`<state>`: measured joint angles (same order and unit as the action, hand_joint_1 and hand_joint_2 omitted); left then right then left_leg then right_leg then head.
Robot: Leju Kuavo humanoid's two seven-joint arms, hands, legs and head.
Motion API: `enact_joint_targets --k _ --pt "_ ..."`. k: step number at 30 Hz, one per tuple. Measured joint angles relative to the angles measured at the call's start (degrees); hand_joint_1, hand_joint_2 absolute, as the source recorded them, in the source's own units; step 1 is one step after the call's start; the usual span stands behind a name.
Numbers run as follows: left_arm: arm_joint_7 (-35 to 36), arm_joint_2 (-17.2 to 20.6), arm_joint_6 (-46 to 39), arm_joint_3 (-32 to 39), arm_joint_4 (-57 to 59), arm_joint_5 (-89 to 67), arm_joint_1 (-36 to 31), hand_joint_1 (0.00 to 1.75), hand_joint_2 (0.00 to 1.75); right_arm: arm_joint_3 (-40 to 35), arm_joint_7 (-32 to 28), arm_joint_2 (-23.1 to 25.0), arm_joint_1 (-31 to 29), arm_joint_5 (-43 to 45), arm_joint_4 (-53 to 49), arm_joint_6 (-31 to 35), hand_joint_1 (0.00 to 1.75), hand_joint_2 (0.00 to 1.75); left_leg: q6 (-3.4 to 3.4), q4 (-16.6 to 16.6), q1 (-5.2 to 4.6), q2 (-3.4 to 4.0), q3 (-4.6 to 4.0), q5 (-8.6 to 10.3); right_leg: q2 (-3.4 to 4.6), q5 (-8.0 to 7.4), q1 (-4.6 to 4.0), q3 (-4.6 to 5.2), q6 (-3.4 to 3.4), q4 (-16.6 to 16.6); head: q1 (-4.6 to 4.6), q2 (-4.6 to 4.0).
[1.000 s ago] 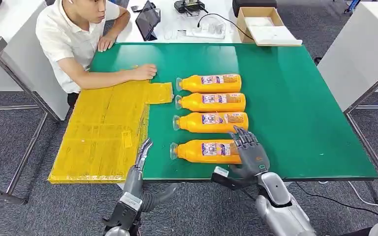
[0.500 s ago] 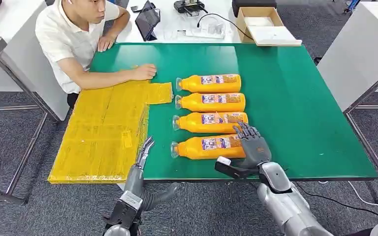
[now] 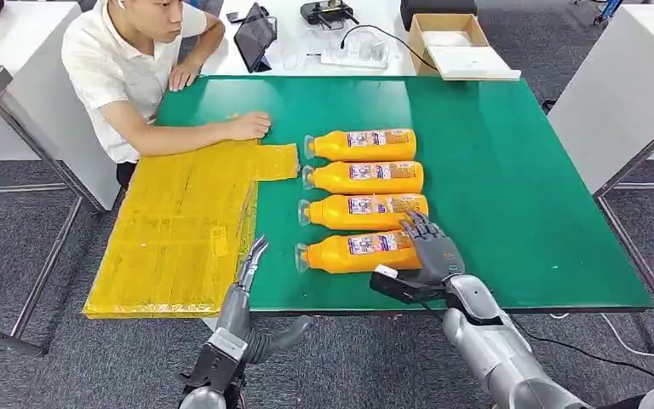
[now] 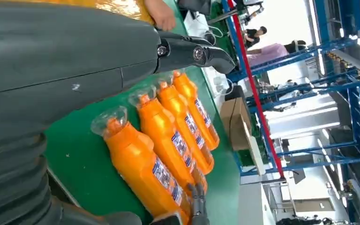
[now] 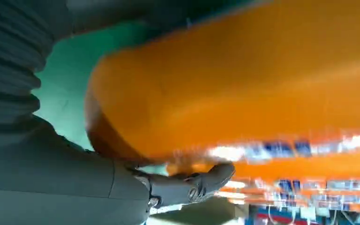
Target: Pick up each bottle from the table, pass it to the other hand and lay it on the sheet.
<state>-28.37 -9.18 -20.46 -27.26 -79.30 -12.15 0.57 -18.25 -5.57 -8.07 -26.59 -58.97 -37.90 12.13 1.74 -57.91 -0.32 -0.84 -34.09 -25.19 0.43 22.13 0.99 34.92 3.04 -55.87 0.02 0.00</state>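
Several orange bottles lie side by side on the green table (image 3: pixel 519 187), caps pointing toward the yellow sheet (image 3: pixel 179 221). My right hand (image 3: pixel 430 251) wraps the base end of the nearest bottle (image 3: pixel 353 252), fingers over the top and thumb underneath; this bottle lies slightly askew. Up close in the right wrist view, the same bottle (image 5: pixel 243 89) sits between the thumb (image 5: pixel 192 185) and a finger. The left hand (image 3: pixel 249 264) is open with straight fingers at the table's near edge, beside the sheet. From the left wrist view, the nearest bottle (image 4: pixel 145 173) lies beyond its fingers (image 4: pixel 192 52).
A person (image 3: pixel 128 60) sits at the far left corner with one hand (image 3: pixel 251 125) resting at the sheet's far end. Behind the green table stand a tablet (image 3: pixel 255 34) and a cardboard box (image 3: pixel 456 43). A white table (image 3: pixel 630 77) is on the right.
My right hand has slid farther onto the nearest bottle's base and closed around it. The bottle's base end has swung away from the table edge toward its neighbour. The left hand stayed put.
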Motion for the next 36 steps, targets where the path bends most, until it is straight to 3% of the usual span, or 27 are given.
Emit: enact_joint_targets --k 25,28,31,36 --pt "0.00 -0.15 -0.02 -0.02 0.31 0.33 -0.04 0.00 1.75 0.07 -3.76 1.16 -1.01 4.22 3.70 0.63 1.75 1.75 -0.01 0.00 0.00 0.11 0.46 -0.04 0.02 0.02 -0.01 -0.37 -0.01 0.03 -0.02 0.00" --pt "-0.04 -0.15 -0.13 -0.02 0.31 1.67 -0.02 0.00 1.75 0.22 -6.65 1.33 -0.50 7.20 4.07 1.27 1.75 1.75 -0.01 0.00 0.00 0.16 0.52 -0.04 0.03 0.03 -0.02 -0.44 -0.02 0.04 0.00 0.00" --pt "0.30 -0.61 2.77 0.24 0.24 9.99 0.24 0.00 1.75 1.96 -14.39 2.05 1.15 15.39 3.57 0.72 1.75 1.75 -0.01 0.01 0.02 0.17 0.51 -0.05 0.03 0.03 -0.03 -0.48 -0.02 0.04 0.00 0.00" --pt "0.31 -0.61 2.78 0.24 0.24 10.03 0.25 0.00 1.75 1.97 -14.41 2.06 1.20 15.42 3.56 0.72 1.75 1.75 -0.01 0.01 0.02 0.18 0.51 -0.05 0.03 0.03 -0.03 -0.48 -0.02 0.03 0.00 0.00"
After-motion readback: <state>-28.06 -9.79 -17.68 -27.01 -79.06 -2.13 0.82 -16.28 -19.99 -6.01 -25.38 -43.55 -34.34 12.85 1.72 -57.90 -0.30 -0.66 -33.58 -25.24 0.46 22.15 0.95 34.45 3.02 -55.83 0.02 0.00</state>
